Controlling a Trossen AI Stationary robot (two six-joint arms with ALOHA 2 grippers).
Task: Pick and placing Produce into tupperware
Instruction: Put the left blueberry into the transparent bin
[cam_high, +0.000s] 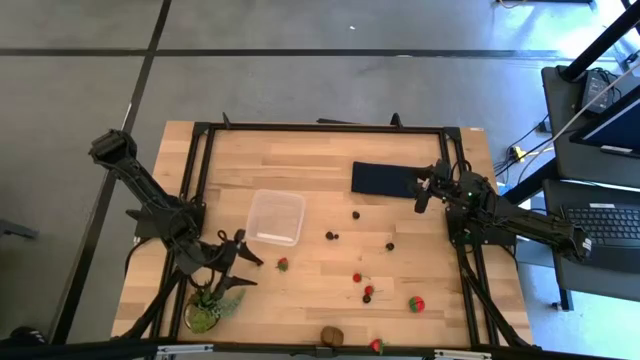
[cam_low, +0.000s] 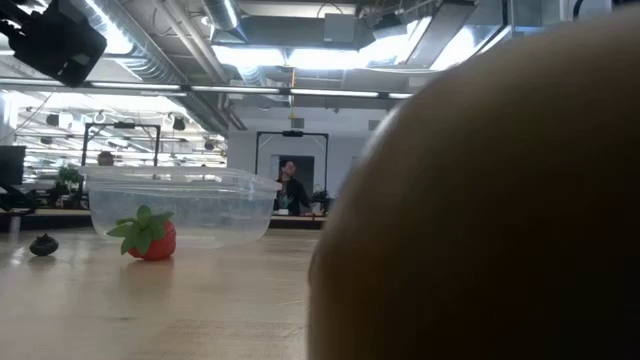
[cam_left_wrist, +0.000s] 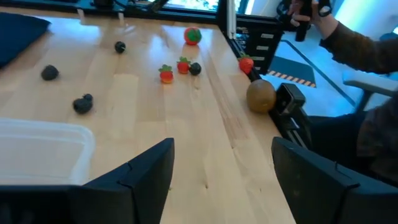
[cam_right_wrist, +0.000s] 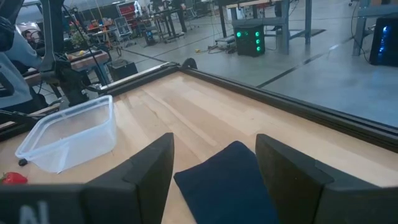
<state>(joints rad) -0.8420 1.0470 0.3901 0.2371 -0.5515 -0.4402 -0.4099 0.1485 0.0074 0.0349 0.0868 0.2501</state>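
Observation:
The clear tupperware (cam_high: 276, 217) stands left of the table's middle, with no fruit showing in it. My left gripper (cam_high: 244, 272) hovers open near its front-left corner, with only bare wood between the fingers (cam_left_wrist: 221, 152). A strawberry (cam_high: 283, 264) lies on the wood just right of those fingers, apart from them. Other strawberries (cam_high: 357, 277) (cam_high: 416, 303), dark berries (cam_high: 330, 236) (cam_high: 390, 245) and a brown kiwi (cam_high: 331, 336) are scattered toward the right and near edge. My right gripper (cam_high: 425, 190) waits open over the dark blue rectangle (cam_right_wrist: 230, 177).
A spiky green potted plant (cam_high: 210, 310) stands at the near left, close under my left arm. The black frame rail (cam_high: 470, 270) runs along the table's right side. The kiwi (cam_low: 480, 200) fills much of the low view. A person's hand (cam_left_wrist: 311, 15) shows beyond the table.

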